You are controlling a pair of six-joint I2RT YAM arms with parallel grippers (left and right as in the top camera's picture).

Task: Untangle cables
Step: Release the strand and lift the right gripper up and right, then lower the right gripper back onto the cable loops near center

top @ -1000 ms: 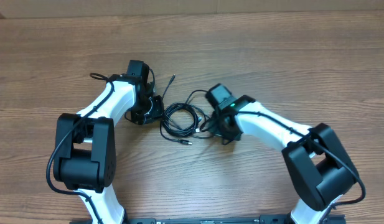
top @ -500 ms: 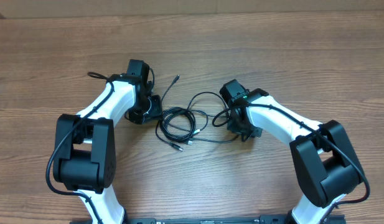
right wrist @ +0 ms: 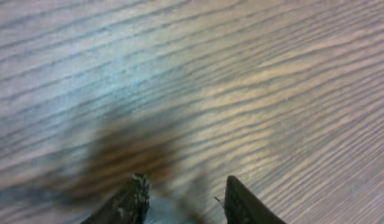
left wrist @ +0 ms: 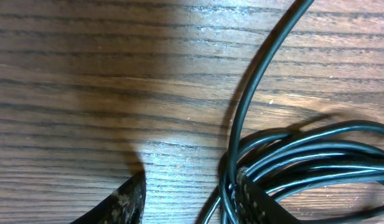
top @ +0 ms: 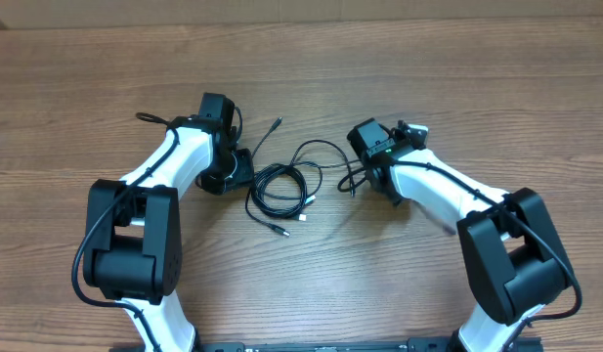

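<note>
The black cables lie mid-table as a coil (top: 281, 192). One loop (top: 321, 149) arcs from it toward my right gripper (top: 371, 178), and a plug end (top: 277, 124) points away from the coil at the far side. My left gripper (top: 239, 170) sits at the coil's left edge. In the left wrist view it (left wrist: 188, 200) is open over bare wood, and several cable strands (left wrist: 291, 155) press against the inner side of its right finger (left wrist: 254, 200). The right wrist view is blurred. There my right gripper (right wrist: 185, 200) is open over wood with no cable between its fingers.
Two more plug ends (top: 291, 226) lie just in front of the coil. Both white arms reach in from the near edge, with their black bases (top: 135, 244) (top: 511, 259) at the front left and front right. The wooden tabletop (top: 301, 59) extends far behind.
My right gripper swung right from the coil, then toward the far side, its jaws widening. A cable strand went right with it and now hangs in a loop. The left arm barely moved.
</note>
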